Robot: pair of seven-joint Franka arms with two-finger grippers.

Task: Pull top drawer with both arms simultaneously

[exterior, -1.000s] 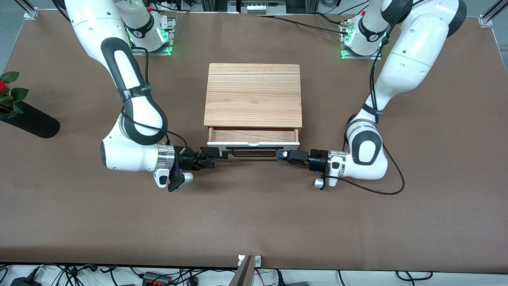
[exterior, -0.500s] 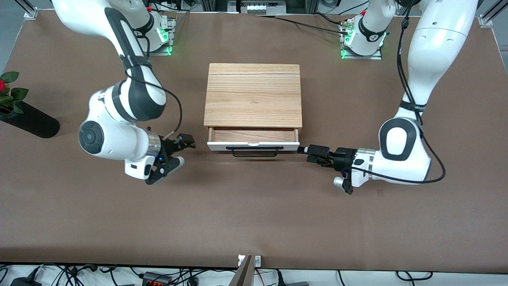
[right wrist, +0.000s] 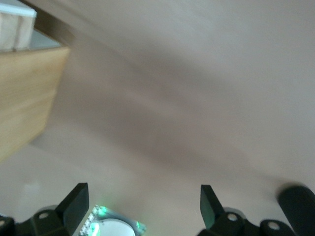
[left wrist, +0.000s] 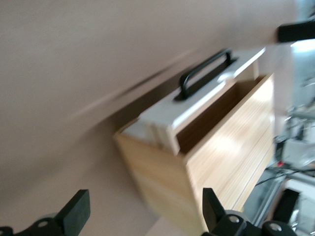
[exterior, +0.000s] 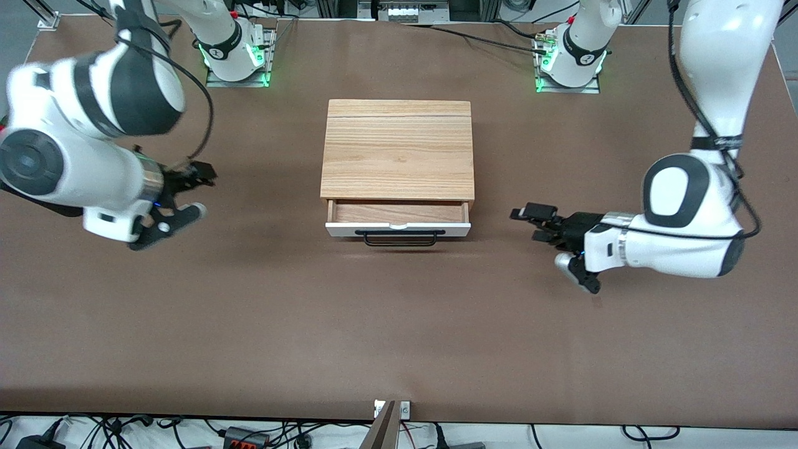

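Observation:
The top drawer [exterior: 398,228], with a white front, stands partly pulled out of the wood-grain cabinet [exterior: 398,149], and its light wood inside shows. Its black bar handle [exterior: 400,239] is free. My left gripper [exterior: 533,223] is open and empty, over the table toward the left arm's end, apart from the drawer. My right gripper [exterior: 201,175] is open and empty, over the table toward the right arm's end. The left wrist view shows the drawer [left wrist: 206,101], its handle [left wrist: 204,73] and my open left gripper [left wrist: 143,212]. The right wrist view shows a cabinet corner [right wrist: 24,93] and my open right gripper [right wrist: 142,202].
The two arm bases with green lights [exterior: 234,56] [exterior: 567,59] stand at the table's farthest edge. Brown table surface [exterior: 399,330] lies in front of the drawer. A dark rounded object [right wrist: 298,199] shows in the right wrist view. Cables hang off the table's nearest edge.
Both grippers have left the drawer handle and swung away from it, each toward its own end of the table. The drawer has stayed partly open.

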